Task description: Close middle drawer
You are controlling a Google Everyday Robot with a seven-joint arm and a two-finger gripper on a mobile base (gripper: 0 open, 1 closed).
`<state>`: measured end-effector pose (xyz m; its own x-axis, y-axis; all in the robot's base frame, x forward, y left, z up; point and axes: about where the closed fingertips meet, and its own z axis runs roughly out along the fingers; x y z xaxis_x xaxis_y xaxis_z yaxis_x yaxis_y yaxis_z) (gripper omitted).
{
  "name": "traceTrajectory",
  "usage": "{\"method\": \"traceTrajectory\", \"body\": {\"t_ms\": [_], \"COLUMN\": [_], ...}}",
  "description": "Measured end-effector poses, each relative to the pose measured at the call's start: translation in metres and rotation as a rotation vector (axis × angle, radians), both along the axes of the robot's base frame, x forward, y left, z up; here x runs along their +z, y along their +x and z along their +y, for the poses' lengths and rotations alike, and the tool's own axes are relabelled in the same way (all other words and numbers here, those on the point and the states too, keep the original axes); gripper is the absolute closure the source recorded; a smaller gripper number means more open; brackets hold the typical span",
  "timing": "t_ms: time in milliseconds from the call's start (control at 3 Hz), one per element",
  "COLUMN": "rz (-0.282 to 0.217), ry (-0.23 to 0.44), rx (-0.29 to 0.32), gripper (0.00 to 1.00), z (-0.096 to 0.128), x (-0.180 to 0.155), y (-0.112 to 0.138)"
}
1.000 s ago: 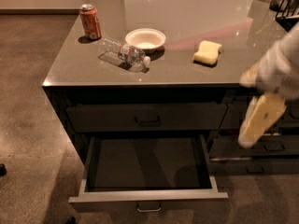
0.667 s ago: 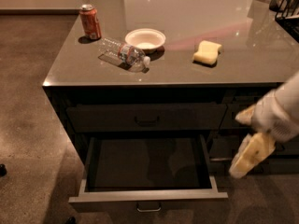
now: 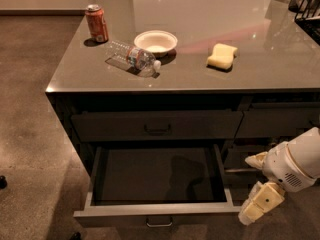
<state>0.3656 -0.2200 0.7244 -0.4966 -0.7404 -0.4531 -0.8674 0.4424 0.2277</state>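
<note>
Dropped since a second ago: gripper [image 3: 248,188], from up beside top-drawer level down to just off the right front corner of middle drawer [image 3: 156,210]; no other shift seen. Middle drawer pulled well out, low flat front toward camera at bottom of view, small bar pull [image 3: 159,223] centred on it, dark box empty as far as visible. Needs only a straight push back in, no grasp, which likely explains the approach low and outside the front rather than at the pull. Fingers spread apart, holding nothing, pale pads [image 3: 257,160] one above the other, near the drawer front but apparently not touching, slightly to its right. Judged step: lining up for a push on the front face; task barely begun, drawer nowhere near shut. Contact at the right corner likely to skew it on the way in, so a push nearer the middle looks safer. Above, top drawer [image 3: 157,125] shut and flush. Right of that, narrower drawers [image 3: 280,121]. On countertop [image 3: 280,64], well apart from the action: red soda can [image 3: 96,23] upright at back left, clear water bottle [image 3: 132,58] on its side just beside white bowl [image 3: 155,41], yellow sponge [image 3: 222,55] further right. None in the drawer's path.
</note>
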Motion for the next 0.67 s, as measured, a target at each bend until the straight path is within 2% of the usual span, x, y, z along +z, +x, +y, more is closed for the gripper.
{"method": "traceTrajectory", "body": {"t_ms": [333,667], "rz": [0.060,0.076], "ry": [0.110,0.324], "rx": [-0.018,-0.079], "gripper": [0.00,0.00], "z": [0.010,0.030], "x": [-0.039,-0.103], "y": [0.000,-0.009]}}
